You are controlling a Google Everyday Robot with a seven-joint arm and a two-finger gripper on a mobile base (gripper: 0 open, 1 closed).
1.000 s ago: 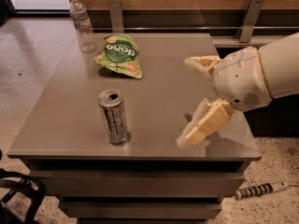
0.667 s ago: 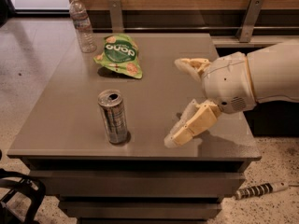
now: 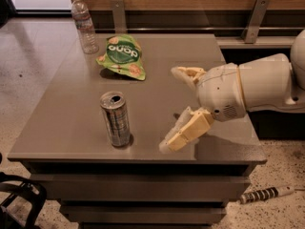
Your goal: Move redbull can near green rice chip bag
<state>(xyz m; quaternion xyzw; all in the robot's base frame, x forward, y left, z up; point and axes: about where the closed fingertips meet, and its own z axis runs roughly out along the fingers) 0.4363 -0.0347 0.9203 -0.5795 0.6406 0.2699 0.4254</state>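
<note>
Since the earlier frames, the cream-coloured two-finger gripper [image 3: 170,109] has been carried leftward in the picture across the flat grey table [image 3: 62,104], so that the gap to the can has been narrowed. The can, the bag and the bottle have not been shifted.

In the camera view, the jaws are seen spread wide, with nothing between them. The two fingers [image 3: 186,130] are pointed toward the picture's left, one farther back and one nearer the table's front edge. The bulky white arm [image 3: 267,82] is stretched in from the right behind them.

The slim silver metal redbull can with blue-grey diagonal panels [image 3: 116,119] stands upright ahead of the fingertips. It is near the front-side finger but apart from it, and somewhat toward the table's front edge from the line of the jaw opening. The small bright green rice chip bag with a dark green round patch [image 3: 121,56] lies flat beyond the far-side finger, farther back on the table and well apart from the can. A clear plastic water bottle [image 3: 85,24] stands past the bag at the far corner.

The step in hand is judged to be the approach: no contact has been made and the can is not yet grasped. For the next move, the open jaws would need to be advanced farther and brought toward the front edge until the can sits squarely between the fingers. Then they would be shut on its body without the can being tipped by the near finger.
</note>
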